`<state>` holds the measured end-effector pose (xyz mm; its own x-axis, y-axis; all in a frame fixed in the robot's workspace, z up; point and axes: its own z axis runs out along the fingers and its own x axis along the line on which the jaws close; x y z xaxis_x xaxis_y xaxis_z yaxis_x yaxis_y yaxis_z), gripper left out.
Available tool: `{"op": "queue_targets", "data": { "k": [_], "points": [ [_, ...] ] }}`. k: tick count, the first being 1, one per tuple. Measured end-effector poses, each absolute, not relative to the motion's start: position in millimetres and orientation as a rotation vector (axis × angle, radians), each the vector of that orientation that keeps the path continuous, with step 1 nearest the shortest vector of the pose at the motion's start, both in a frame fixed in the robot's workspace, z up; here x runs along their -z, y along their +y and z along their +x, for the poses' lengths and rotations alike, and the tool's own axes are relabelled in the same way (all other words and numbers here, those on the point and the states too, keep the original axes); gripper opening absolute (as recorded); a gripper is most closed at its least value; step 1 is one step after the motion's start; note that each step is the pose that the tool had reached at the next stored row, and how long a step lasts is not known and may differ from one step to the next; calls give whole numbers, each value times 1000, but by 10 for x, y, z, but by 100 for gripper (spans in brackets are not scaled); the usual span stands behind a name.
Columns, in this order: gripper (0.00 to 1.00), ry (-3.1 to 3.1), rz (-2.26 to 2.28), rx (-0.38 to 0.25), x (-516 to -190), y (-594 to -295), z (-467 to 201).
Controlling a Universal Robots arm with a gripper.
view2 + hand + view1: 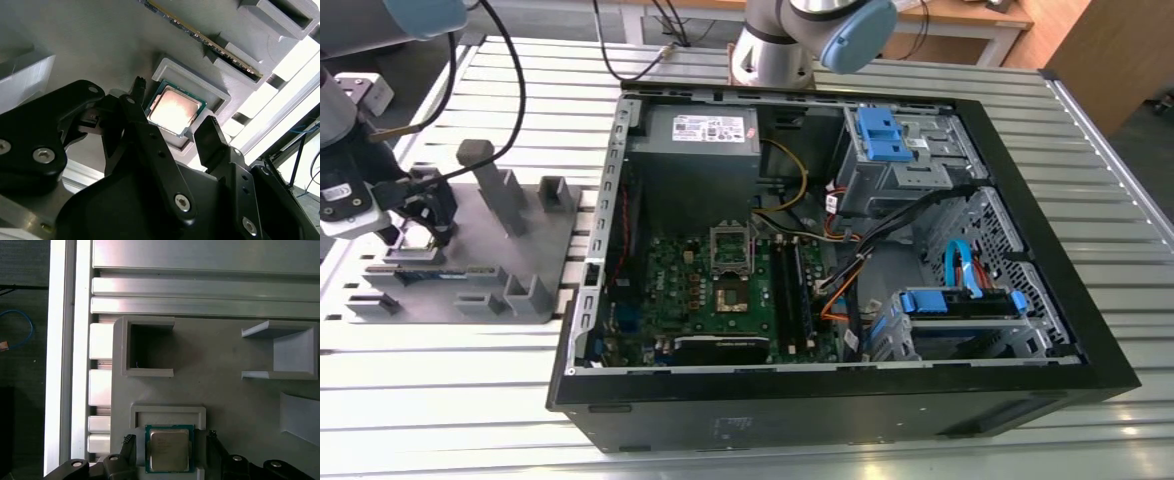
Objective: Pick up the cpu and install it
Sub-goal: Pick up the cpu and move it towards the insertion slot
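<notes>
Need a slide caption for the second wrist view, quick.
Open claw straddles the cpu seated in its recess on the grey holder, not touching it.

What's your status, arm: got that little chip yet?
Gripper open, straddling the cpu, not gripping. The cpu lies flat in its grey holder pocket. Nothing blocking it.

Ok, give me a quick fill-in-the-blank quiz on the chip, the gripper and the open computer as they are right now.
1. The chip lies flat in a recess of the ___ plastic holder.
2. The gripper has its jaws ___, one finger on each side of the chip, with gaps between.
3. Inside the computer case, the motherboard is ___ in colour.

Missing words: grey; open; green.
</notes>
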<state>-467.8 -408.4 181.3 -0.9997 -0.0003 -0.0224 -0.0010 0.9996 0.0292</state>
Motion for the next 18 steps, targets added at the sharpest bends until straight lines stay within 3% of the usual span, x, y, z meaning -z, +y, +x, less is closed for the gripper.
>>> {"op": "queue_targets", "data": {
  "k": [3, 4, 18],
  "points": [
    [65, 3119, -1, -46, -1812, -4084, -4678],
    [58, 3119, -1, -46, -1812, -4084, -4678],
    [58, 3119, -1, -46, -1821, -4084, -4678]
  ]
}}
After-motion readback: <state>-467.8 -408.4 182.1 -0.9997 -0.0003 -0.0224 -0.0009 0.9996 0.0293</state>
